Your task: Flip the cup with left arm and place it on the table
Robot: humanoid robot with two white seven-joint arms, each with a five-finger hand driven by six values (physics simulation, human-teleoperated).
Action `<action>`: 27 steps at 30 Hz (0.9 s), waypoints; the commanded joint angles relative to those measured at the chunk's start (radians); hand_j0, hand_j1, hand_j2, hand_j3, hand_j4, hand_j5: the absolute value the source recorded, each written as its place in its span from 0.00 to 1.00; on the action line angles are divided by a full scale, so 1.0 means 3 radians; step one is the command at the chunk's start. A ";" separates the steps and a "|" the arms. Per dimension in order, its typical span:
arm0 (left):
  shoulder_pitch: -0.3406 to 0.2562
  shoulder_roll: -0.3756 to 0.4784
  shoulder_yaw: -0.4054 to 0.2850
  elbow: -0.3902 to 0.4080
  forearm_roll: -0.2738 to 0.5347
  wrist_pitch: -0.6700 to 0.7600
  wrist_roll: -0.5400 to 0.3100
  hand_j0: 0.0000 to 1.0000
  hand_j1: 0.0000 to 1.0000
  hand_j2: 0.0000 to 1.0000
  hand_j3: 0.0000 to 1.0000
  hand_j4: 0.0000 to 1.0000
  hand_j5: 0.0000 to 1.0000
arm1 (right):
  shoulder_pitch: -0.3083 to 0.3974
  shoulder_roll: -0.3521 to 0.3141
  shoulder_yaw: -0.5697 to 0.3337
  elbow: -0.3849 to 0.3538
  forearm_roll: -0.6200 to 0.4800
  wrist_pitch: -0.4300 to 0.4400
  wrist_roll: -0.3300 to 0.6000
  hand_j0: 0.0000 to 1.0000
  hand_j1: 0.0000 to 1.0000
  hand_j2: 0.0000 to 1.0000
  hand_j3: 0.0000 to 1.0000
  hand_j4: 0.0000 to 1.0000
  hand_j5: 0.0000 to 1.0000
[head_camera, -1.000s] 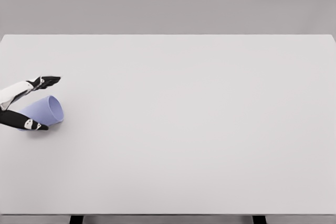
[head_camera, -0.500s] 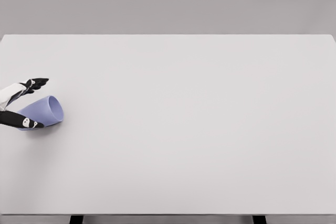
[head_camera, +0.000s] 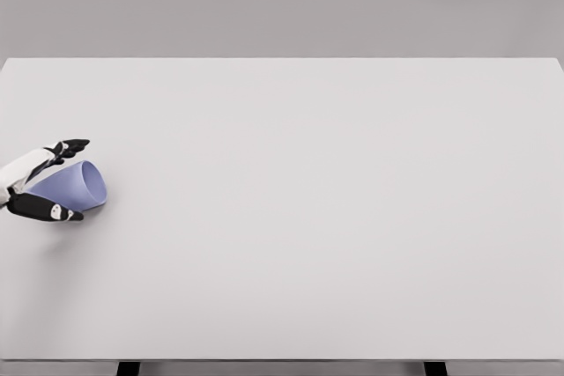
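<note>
Left hand (head_camera: 35, 184) at table (head_camera: 308, 217) edge, fingers (head_camera: 70, 144) and thumb spread wide around cup (head_camera: 75, 187). Cup on its side between them, mouth facing away from palm.

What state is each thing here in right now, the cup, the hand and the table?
cup: lying on its side, open mouth toward the right, on the table near its left edge.
left hand: fingers either side of the cup; a firm grasp cannot be confirmed.
table: white, holding only the cup.
</note>
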 commanded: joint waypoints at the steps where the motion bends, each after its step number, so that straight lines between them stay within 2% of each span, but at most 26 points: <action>1: 0.0000 -0.0037 0.0000 -0.0001 -0.0073 0.0014 0.0001 1.00 1.00 1.00 1.00 1.00 1.00 | 0.0000 0.0000 0.0000 0.0001 -0.0001 0.0000 0.0001 1.00 1.00 1.00 1.00 1.00 1.00; 6: -0.0005 -0.0042 -0.0005 -0.0001 -0.0129 0.0086 0.0001 1.00 1.00 1.00 1.00 1.00 1.00 | 0.0000 0.0000 0.0000 0.0001 -0.0001 0.0000 0.0001 1.00 1.00 1.00 1.00 1.00 1.00; 8: -0.0010 -0.0155 -0.0005 -0.0001 -0.0252 0.0173 0.0001 1.00 1.00 1.00 1.00 1.00 1.00 | 0.0000 0.0000 0.0000 0.0001 -0.0001 0.0000 0.0001 1.00 1.00 1.00 1.00 1.00 1.00; 18: -0.0005 -0.0185 -0.0005 -0.0001 -0.0319 0.0326 0.0001 1.00 1.00 1.00 1.00 1.00 1.00 | 0.0000 0.0000 0.0000 0.0001 -0.0001 0.0000 0.0001 1.00 1.00 1.00 1.00 1.00 1.00; 27: -0.0026 -0.0190 0.0000 -0.0001 -0.0303 0.0331 0.0006 0.85 0.85 0.85 0.85 0.85 0.85 | 0.0000 0.0000 0.0000 0.0001 -0.0001 0.0000 0.0001 1.00 1.00 1.00 1.00 1.00 1.00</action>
